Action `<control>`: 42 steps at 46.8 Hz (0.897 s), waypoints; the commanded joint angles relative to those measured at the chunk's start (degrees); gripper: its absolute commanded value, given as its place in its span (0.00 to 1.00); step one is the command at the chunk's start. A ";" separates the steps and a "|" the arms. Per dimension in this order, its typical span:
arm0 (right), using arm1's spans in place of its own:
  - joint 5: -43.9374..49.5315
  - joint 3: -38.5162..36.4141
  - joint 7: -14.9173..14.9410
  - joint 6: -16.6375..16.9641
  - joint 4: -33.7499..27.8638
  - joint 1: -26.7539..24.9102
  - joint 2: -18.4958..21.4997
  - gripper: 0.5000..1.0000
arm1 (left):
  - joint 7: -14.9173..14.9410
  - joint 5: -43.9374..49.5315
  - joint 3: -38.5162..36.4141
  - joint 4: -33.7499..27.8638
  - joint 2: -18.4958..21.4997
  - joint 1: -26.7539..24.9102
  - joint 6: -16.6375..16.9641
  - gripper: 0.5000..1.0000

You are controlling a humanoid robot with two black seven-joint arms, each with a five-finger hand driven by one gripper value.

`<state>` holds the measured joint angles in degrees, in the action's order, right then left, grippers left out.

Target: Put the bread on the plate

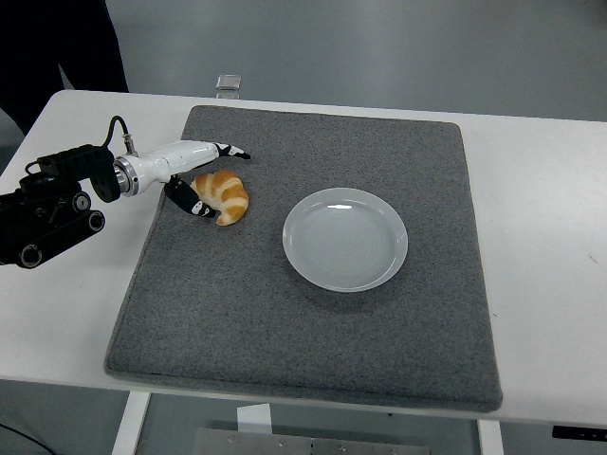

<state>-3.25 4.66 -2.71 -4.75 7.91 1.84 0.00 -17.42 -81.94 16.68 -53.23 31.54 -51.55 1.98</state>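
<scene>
A white table (545,218) stands before a plain grey floor, and most of its top is covered by a dark grey felt mat (313,322) that reaches nearly to the near edge. At the far edge, just past the mat, a small clear object (228,83) sits on the table; what it is cannot be made out. From the left edge the left arm reaches in over the bare table and onto the mat's far-left part, ending in the left hand (194,171). Its fingers are spread and hold nothing: one long finger points right along the far side of the bread (222,195), and a shorter one curls down against the bread's left end, touching or very nearly so. The bread, a golden croissant, lies on the mat directly right of the hand and between those two fingers, its long axis running roughly from far-left to near-right with the curve bowing to the right. No grip has closed on it yet, so the likely next step is to draw the fingers together across its short width. To the right of the bread, well apart from it and near the mat's middle, lies the plate (303,256), white, round and bare. The carry would therefore run rightward and slightly nearer. The right arm does not show, so the left hand is plainly the one to do this.
</scene>
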 commanded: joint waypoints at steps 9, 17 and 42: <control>0.00 0.00 -0.01 0.00 0.00 0.00 0.00 0.90 | -0.95 0.02 0.02 -1.53 0.10 0.05 -0.40 0.88; 0.00 0.00 0.08 0.00 0.00 0.00 0.00 0.90 | -1.04 0.02 -0.07 -1.62 0.19 0.23 -0.48 0.68; 0.00 0.00 -0.01 0.00 0.00 0.00 0.00 0.90 | -1.92 -0.07 -0.16 -2.05 0.62 0.23 -0.57 0.10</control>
<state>-3.25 4.66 -2.68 -4.75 7.91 1.85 0.00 -18.75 -82.00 16.61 -55.01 32.05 -51.32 1.47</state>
